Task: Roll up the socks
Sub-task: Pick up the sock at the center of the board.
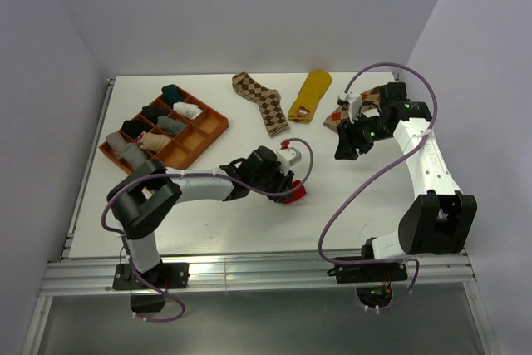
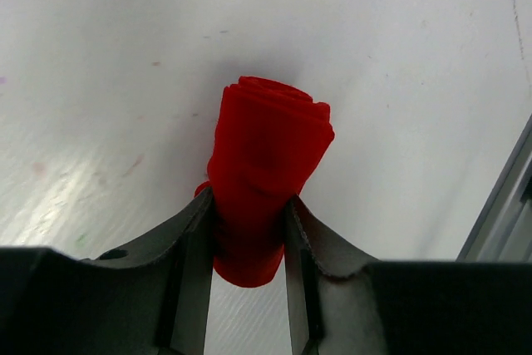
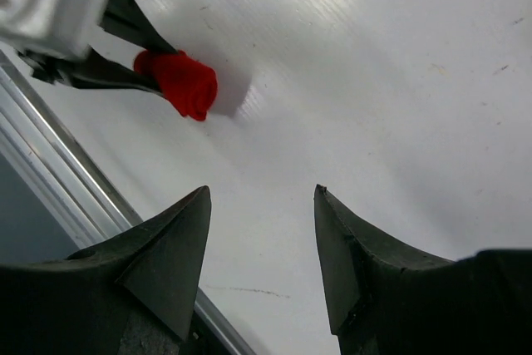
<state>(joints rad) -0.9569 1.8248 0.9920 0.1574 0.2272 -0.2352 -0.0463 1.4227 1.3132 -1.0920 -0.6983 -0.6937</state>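
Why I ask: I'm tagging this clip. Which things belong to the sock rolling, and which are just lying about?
Job in hand:
- red rolled sock, clamped in the left gripper
- brown argyle sock
- mustard yellow sock
- second argyle sock, partly hidden
- right gripper, open and empty
- orange compartment tray, holding rolled socks

Lying about:
- table
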